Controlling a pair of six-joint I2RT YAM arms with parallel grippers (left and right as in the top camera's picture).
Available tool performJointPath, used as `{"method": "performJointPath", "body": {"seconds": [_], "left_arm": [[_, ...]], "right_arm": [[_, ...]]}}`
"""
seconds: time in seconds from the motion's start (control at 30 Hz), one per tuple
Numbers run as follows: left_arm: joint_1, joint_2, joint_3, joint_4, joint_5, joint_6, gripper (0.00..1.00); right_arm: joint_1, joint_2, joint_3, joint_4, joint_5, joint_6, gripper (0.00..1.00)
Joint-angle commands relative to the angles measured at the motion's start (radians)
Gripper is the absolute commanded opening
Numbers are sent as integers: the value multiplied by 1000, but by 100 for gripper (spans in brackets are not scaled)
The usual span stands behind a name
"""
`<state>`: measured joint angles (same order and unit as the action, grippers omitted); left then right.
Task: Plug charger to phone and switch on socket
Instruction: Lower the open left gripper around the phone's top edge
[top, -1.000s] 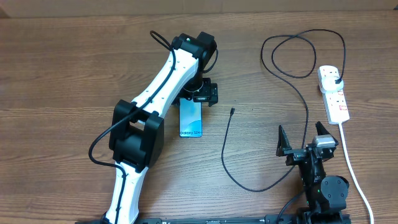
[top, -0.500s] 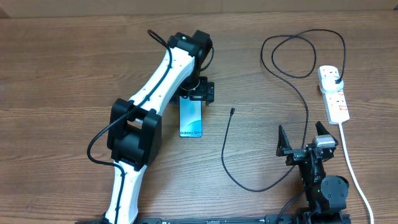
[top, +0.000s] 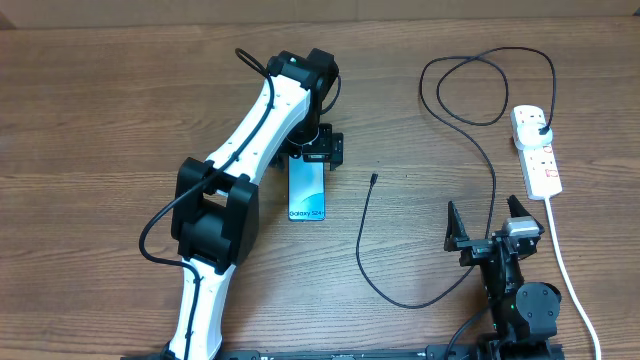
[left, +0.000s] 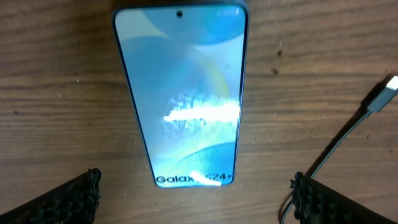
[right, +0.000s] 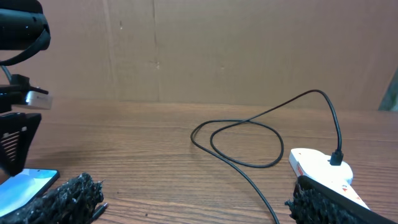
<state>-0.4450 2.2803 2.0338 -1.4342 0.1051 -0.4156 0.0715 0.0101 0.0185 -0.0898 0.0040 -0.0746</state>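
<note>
Phone (top: 307, 190) lies flat and screen-up on the table (top: 100, 100), and your left gripper (left: 196, 193) hangs over its far end with the jaws spread as wide as they go. One rubber pad sits off each long edge of the phone and neither touches it. It holds nothing.

The charger (top: 359, 245) is loose. Its connector tip (top: 373, 180) rests on the wood just to the right of the phone, apart from it. The cable trails away from the phone to the socket (top: 536, 150), well off to the phone's right, where its black plug is already seated.

Watch the close. If the pads meet the slick glass unevenly, the phone will probably skid or twist, and the port will no longer line up with the tip. The thin cable may also roll in a pinch and turn the connector the wrong way.

Your right gripper (top: 487, 222), near the cable to the right of the phone, is likewise fully spread and empty.
</note>
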Motion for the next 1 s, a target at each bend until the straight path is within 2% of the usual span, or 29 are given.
{"method": "performJointPath", "body": {"seconds": [0.0,0.33,0.5,0.77,0.97], "left_arm": [[4,3,10,-37,26,27,99],[1,-132,10,-73,16,35,100],[1,-142,-3,-67,-8,35,100],[2,-142,-137,97,-13,-29,99],[8,-142,-169,145,-12,-49,100]], "right_arm": [[-6,-7,-11,5,2,-2,100],[-6,-7,-11,5,2,-2,100],[-6,-7,-11,5,2,-2,100],[-6,-7,-11,5,2,-2,100],[-6,-7,-11,5,2,-2,100]]}}
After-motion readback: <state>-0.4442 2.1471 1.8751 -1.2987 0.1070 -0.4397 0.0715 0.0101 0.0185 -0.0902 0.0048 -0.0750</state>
